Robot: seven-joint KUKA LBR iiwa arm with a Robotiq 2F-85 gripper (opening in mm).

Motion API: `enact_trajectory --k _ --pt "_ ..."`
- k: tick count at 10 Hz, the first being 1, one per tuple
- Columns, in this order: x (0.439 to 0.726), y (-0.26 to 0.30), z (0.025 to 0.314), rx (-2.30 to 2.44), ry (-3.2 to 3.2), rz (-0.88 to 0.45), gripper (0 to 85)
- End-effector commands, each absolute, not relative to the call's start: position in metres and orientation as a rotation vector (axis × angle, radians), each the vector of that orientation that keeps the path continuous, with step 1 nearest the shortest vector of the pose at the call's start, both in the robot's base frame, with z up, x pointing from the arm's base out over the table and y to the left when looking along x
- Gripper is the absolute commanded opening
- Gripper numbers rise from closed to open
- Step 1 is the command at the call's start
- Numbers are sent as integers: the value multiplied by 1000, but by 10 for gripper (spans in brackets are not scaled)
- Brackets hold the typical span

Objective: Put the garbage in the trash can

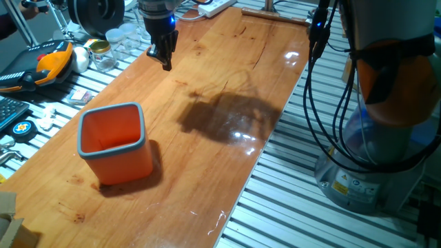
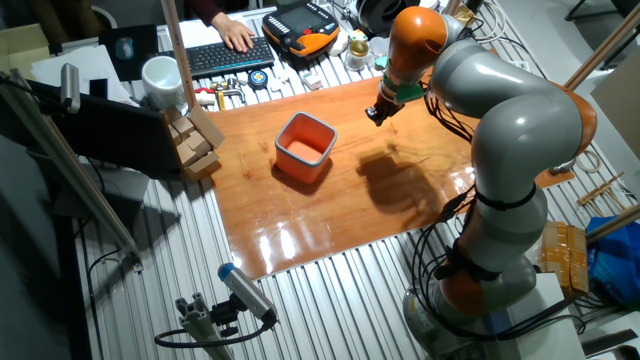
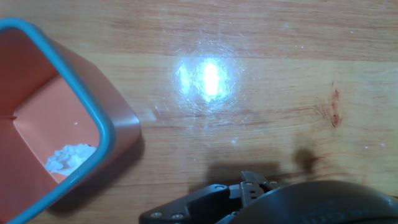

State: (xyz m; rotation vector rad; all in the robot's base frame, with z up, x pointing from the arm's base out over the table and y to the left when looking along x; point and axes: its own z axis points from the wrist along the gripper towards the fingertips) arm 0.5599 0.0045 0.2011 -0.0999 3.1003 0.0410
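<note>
The trash can point(image 1: 114, 141) is an orange rounded-square bin with a grey rim, standing on the near left of the wooden table; it also shows in the other fixed view point(image 2: 305, 147). In the hand view the bin point(image 3: 112, 134) fills the left edge, and the garbage point(image 3: 69, 158), a small crumpled white wad, lies on its floor. My gripper point(image 1: 165, 63) hangs above the far part of the table, well away from the bin, and holds nothing. Its fingers are shut. It also shows in the other fixed view point(image 2: 375, 113).
Beyond the table's far left edge lie clear glass jars point(image 1: 114, 41), an orange-and-black tool point(image 1: 52, 62), a smooth white egg-shaped ball point(image 1: 81, 58) and a tape roll point(image 1: 24, 129). A keyboard point(image 2: 225, 55), a mug point(image 2: 160, 78) and wooden blocks point(image 2: 195, 140) are nearby.
</note>
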Motion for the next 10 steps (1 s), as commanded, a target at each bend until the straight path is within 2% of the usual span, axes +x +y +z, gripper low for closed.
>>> enact_trajectory --k 1,10 --pt "560 4 201 -100 3100 41 0" --pt "559 2 199 -105 3096 36 0"
